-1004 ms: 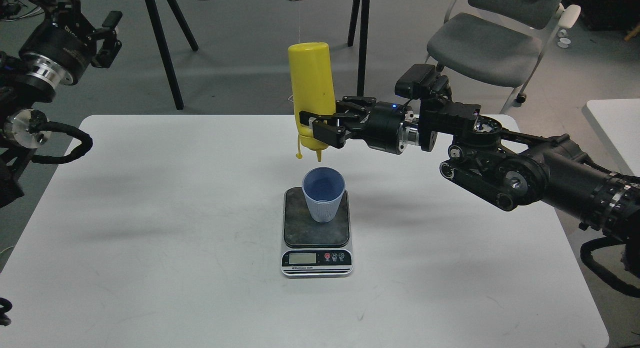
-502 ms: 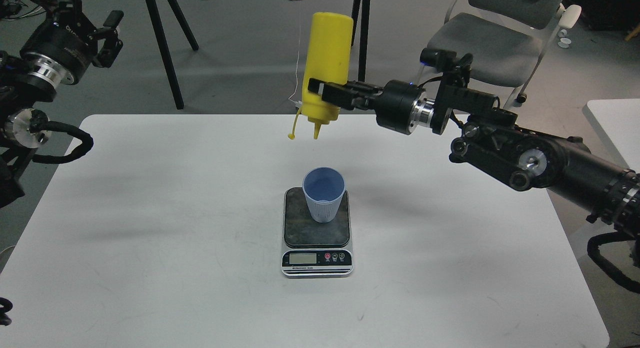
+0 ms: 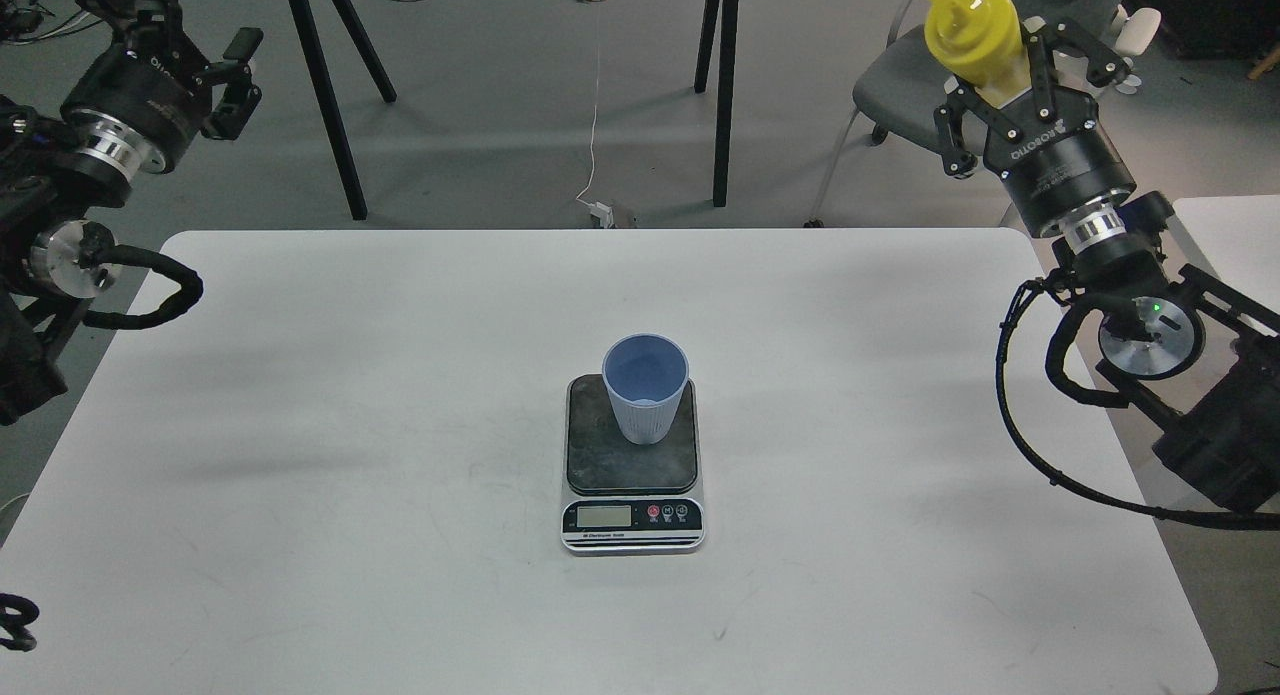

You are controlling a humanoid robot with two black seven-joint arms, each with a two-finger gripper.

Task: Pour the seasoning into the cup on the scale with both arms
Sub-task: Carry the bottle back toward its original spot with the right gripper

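Seasoning (image 3: pixel 972 41) sits pinched in right end effector (image 3: pixel 1005 60), seemingly upright; left one's state unclear.

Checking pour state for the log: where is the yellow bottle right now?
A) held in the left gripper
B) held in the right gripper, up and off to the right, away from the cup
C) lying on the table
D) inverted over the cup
B. The right gripper is shut on the yellow bottle near the top right of the head view, nozzle toward the camera, far from the cup standing on the scale.
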